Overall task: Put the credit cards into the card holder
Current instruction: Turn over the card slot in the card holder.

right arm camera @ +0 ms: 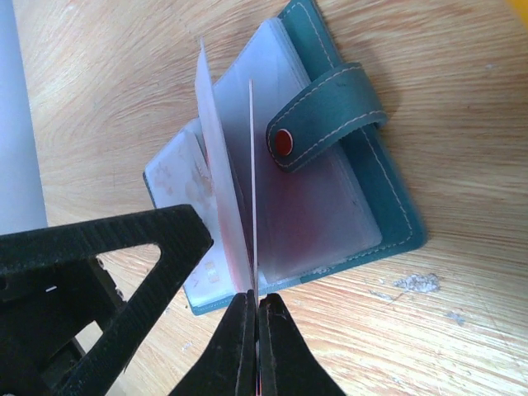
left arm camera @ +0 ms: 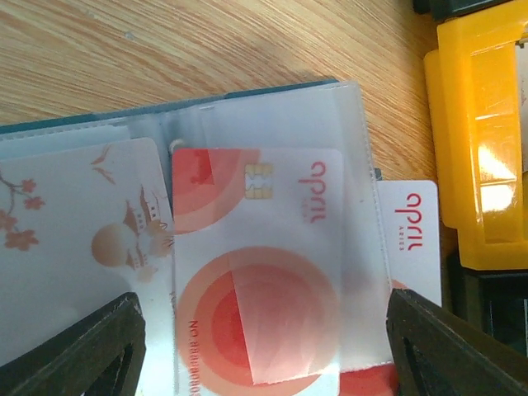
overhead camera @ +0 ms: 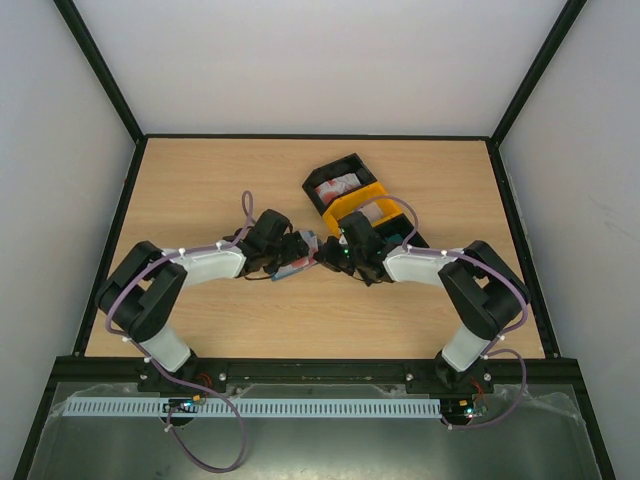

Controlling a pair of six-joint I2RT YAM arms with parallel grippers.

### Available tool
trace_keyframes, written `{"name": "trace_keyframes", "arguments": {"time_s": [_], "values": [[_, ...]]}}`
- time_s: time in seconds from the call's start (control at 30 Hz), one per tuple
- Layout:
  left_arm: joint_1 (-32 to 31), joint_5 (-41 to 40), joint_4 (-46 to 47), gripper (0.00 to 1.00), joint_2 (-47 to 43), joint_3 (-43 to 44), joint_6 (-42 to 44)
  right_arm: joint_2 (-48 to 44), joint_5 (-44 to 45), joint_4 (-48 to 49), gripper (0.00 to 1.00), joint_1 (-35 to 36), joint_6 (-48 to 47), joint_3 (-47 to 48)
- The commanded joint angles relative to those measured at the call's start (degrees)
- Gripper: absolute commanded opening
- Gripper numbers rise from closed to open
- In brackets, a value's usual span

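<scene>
The teal card holder (right arm camera: 388, 198) lies open on the table, its strap with a red snap folded over the clear sleeves. My right gripper (right arm camera: 256, 301) is shut on a thin credit card (right arm camera: 252, 181), which stands on edge between the sleeves. My left gripper (left arm camera: 260, 330) is open just above the holder, a finger on each side of a clear sleeve that holds a red-and-white card (left arm camera: 256, 247). Another red-and-white card (left arm camera: 410, 231) sticks out on the right. A pale card with a blossom print (left arm camera: 74, 247) sits in the left sleeve. In the top view both grippers meet over the holder (overhead camera: 298, 262).
A yellow bin (overhead camera: 360, 207) and a black bin (overhead camera: 335, 185) with more cards stand just behind the right gripper. The yellow bin (left arm camera: 478, 140) is close to the holder's right side. The left gripper's black finger (right arm camera: 107, 256) crosses the right wrist view.
</scene>
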Motion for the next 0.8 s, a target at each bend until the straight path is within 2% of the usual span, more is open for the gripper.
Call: {"name": "trace_keyframes", "arguments": {"time_s": [0.0, 0.23, 0.6, 0.77], "values": [[0.42, 1.44, 1.27, 0.81, 2.15, -0.74, -0.24, -1.11, -1.69, 1.22, 0.02, 0.13, -0.75, -0.83], [0.72, 5.09, 5.12, 0.82, 3.79, -0.61, -1.05, 0.02, -3.15, 1.01, 0.02, 0.22, -3.53, -1.13], [1.28, 4.73, 13.89, 0.8, 3.89, -3.65, -3.31, 0.01, -3.97, 1.97, 0.02, 0.34, -8.33, -1.18], [1.33, 3.98, 14.72, 0.81, 2.56, -5.47, -4.29, -0.97, -4.57, 2.41, 0.02, 1.08, -9.92, -1.35]]}}
